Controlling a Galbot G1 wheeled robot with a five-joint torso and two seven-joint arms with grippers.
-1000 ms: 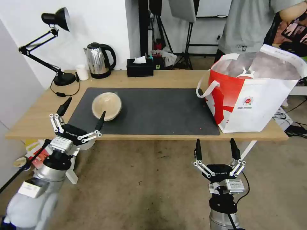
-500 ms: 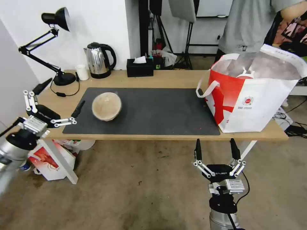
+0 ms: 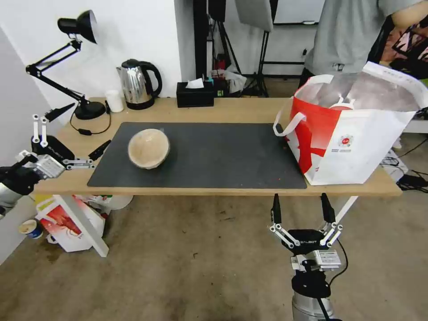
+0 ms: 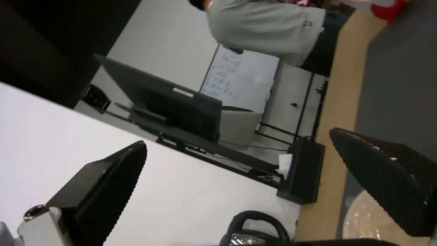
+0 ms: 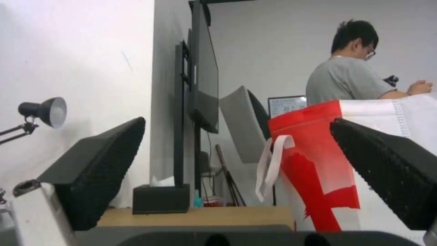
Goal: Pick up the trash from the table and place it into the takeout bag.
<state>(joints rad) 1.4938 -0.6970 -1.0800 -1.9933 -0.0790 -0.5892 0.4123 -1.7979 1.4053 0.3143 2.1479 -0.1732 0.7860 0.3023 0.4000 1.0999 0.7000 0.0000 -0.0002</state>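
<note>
A tan lidded bowl [image 3: 148,148] lies tilted on the left part of the dark grey mat [image 3: 214,156] on the table [image 3: 232,109]. My left gripper [image 3: 92,124] is open over the table's left end, a short way left of the bowl. The left wrist view has its open gripper [image 4: 237,138] with the bowl [image 4: 364,222] beside one fingertip. The takeout bag [image 3: 352,133] stands open at the table's right end, and something red and white [image 3: 342,106] shows inside it. My right gripper [image 3: 300,198] is open below the table's front edge, near the bag [image 5: 319,164].
A black desk lamp [image 3: 82,67], a white cup [image 3: 115,100], a steel kettle [image 3: 138,84] and a black tissue box [image 3: 195,94] line the table's back edge. A person in grey [image 3: 347,35] stands behind the bag. A printed bag [image 3: 64,220] sits on the floor under the left end.
My left arm has swung left and up, from in front of the table's edge by the bowl to over the table's left end. The right arm, bowl and bag have not moved.
</note>
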